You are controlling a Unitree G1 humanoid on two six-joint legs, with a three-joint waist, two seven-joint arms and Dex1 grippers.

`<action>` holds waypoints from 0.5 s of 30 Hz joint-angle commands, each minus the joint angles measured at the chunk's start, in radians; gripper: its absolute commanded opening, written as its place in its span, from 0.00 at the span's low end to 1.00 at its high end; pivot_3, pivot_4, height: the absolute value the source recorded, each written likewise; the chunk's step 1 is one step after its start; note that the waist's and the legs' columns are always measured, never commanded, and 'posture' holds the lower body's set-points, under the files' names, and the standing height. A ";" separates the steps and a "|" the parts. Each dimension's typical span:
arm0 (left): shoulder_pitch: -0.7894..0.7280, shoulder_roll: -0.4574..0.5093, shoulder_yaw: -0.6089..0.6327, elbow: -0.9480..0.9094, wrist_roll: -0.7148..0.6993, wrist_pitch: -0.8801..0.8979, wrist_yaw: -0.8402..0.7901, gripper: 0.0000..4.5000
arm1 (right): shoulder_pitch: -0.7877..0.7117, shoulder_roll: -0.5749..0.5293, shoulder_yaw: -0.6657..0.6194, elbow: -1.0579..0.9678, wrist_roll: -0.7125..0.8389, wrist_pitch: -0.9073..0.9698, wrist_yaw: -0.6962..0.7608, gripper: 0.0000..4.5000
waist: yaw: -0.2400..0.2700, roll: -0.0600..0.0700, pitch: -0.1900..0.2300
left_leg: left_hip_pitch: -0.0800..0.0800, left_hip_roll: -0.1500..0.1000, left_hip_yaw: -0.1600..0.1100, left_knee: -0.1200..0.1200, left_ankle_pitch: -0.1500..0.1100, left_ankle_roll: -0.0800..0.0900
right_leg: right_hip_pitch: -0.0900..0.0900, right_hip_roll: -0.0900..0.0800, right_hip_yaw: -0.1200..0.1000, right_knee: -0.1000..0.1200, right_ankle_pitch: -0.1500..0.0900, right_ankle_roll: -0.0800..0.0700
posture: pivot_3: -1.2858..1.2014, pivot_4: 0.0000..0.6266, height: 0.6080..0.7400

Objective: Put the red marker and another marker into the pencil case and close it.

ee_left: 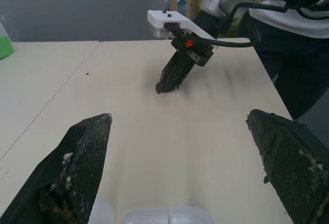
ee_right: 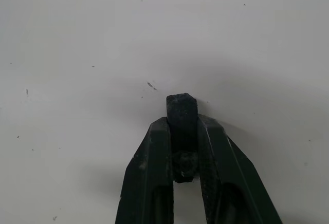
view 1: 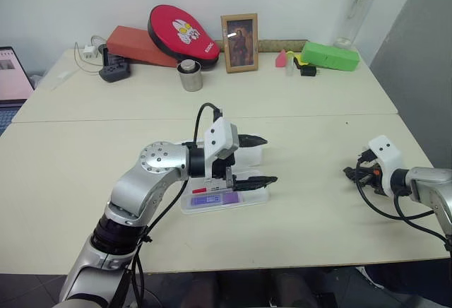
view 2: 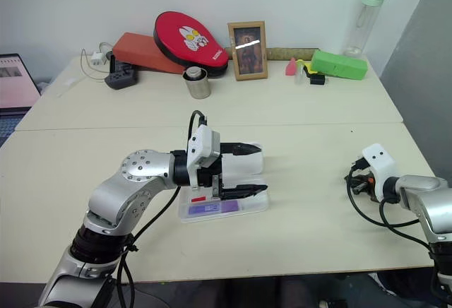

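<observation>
White plastic, the pencil case (view 1: 244, 199) lies open near the middle of our pale table (view 1: 318, 209), its lid (view 2: 251, 158) standing up behind the tray. In the tray's front part we see the red marker (view 2: 200, 198) and, just in front of it, the short purple marker (view 2: 212, 208), both lying flat. Our left gripper (view 1: 260, 160) hangs over the case, pointing across it toward our right, its two black fingers spread wide, one above the lid and one low over the tray; between them is nothing. In the left wrist view the fingers (ee_left: 82, 157) stand far apart with the case's rim just below. Our right gripper (view 1: 351, 173) sits well apart from the case, near the table's right side, tipped down toward the bare top. In the right wrist view its fingers (ee_right: 154, 172) are drawn narrow on a small black block (ee_right: 181, 112); what the block is we cannot tell.
</observation>
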 commanded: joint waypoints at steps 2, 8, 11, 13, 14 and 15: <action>0.048 0.087 0.054 -0.049 -0.022 -0.005 -0.049 1.00 | -0.028 -0.009 -0.014 -0.178 0.051 -0.159 0.113 0.07 | -0.009 0.000 0.000 | 0.000 0.000 0.000 0.000 0.000 0.000 | 0.000 0.000 0.000 0.000 0.000 0.000 | 0.52 0.24 1.00; 0.172 0.271 0.180 -0.049 -0.047 -0.003 -0.120 1.00 | -0.155 0.040 0.165 -0.260 0.053 -0.288 0.265 0.06 | -0.010 0.001 0.000 | 0.002 0.006 -0.001 -0.001 0.000 0.000 | 0.000 0.006 0.000 0.000 0.000 0.000 | 0.52 0.24 1.00; 0.253 0.348 0.269 -0.077 -0.094 0.026 -0.149 1.00 | -0.241 0.110 0.306 -0.222 0.008 -0.327 0.309 0.06 | -0.006 0.000 0.000 | 0.002 0.007 0.000 -0.001 0.000 0.000 | 0.000 0.007 0.001 -0.001 0.000 -0.001 | 0.52 0.24 1.00; 0.292 0.377 0.308 -0.092 -0.100 0.027 -0.150 1.00 | -0.281 0.144 0.373 -0.187 -0.029 -0.351 0.328 0.06 | -0.004 0.000 0.001 | 0.002 0.007 -0.001 -0.001 0.000 0.000 | 0.000 0.007 0.001 -0.001 0.000 -0.001 | 0.52 0.24 1.00; 0.307 0.385 0.321 -0.096 -0.101 0.024 -0.145 1.00 | -0.291 0.155 0.394 -0.173 -0.043 -0.363 0.338 0.06 | -0.003 0.000 0.001 | 0.002 0.009 -0.001 -0.001 0.000 0.000 | -0.001 0.007 0.001 -0.001 0.000 -0.001 | 0.52 0.24 1.00; 0.332 0.398 0.344 -0.107 -0.108 0.028 -0.146 1.00 | -0.304 0.175 0.424 -0.153 -0.059 -0.374 0.344 0.06 | 0.000 0.000 0.001 | 0.001 0.008 -0.001 -0.001 0.000 0.000 | -0.001 0.007 0.001 -0.001 0.000 -0.001 | 0.52 0.24 1.00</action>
